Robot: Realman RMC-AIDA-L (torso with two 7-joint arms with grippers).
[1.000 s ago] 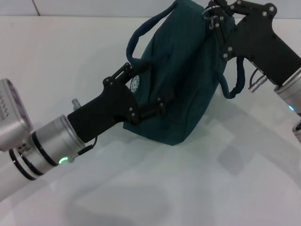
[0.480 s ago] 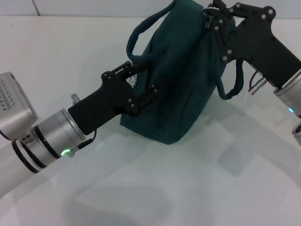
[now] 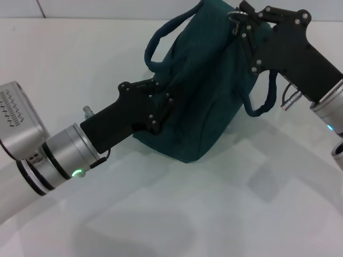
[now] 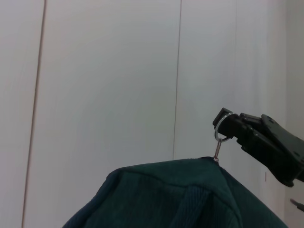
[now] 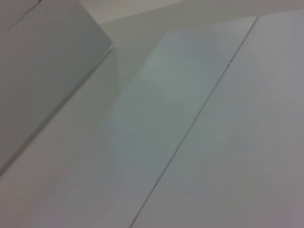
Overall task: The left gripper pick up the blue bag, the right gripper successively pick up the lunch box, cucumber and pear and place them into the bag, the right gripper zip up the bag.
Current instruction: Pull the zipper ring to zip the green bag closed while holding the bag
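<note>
Head view: the blue bag point(image 3: 206, 91) stands tilted on the white table point(image 3: 214, 214), its top leaning toward the far right and one loop handle point(image 3: 161, 37) arching up on its left. The left gripper point(image 3: 161, 104) presses against the bag's near left side with its jaws closing on the fabric. The right gripper point(image 3: 239, 20) sits at the bag's top right corner, jaws closed on the metal ring zip pull point(image 3: 234, 16); a second handle point(image 3: 265, 101) hangs below that arm.

Left wrist view: the bag's zipped top edge point(image 4: 180, 190) fills the lower part, and the ring pull point(image 4: 221, 135) stands up from it, pinched in the right gripper's point(image 4: 227, 126) black fingertips.

Right wrist view: only pale wall panels point(image 5: 190, 118) show.
</note>
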